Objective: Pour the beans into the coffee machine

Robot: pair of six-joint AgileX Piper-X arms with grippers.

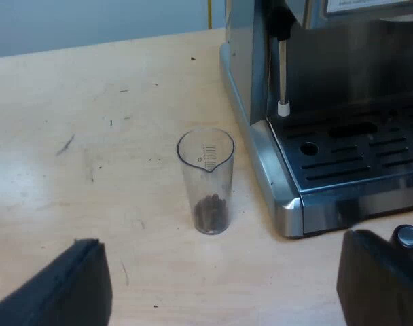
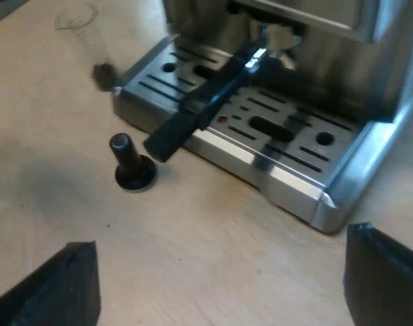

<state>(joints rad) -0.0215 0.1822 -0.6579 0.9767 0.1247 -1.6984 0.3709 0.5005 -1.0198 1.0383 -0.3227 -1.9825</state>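
Note:
A clear measuring glass (image 1: 206, 178) stands upright on the wooden table beside the espresso machine's (image 1: 250, 75) metal base, with a small heap of dark beans (image 1: 210, 212) in its bottom. My left gripper (image 1: 220, 292) hangs open a short way in front of the glass, nothing between its fingers (image 1: 64, 285). My right gripper (image 2: 220, 292) is open over bare table before the machine's drip tray (image 2: 261, 129). The glass (image 2: 91, 41) also shows beyond the tray's far corner.
A dark holder handle (image 2: 200, 102) sticks out from the machine's front over the drip tray. A tamper with a black knob (image 2: 128, 163) stands on the table just before the tray (image 1: 407, 238). A steam wand (image 1: 282, 68) hangs down at the machine's side.

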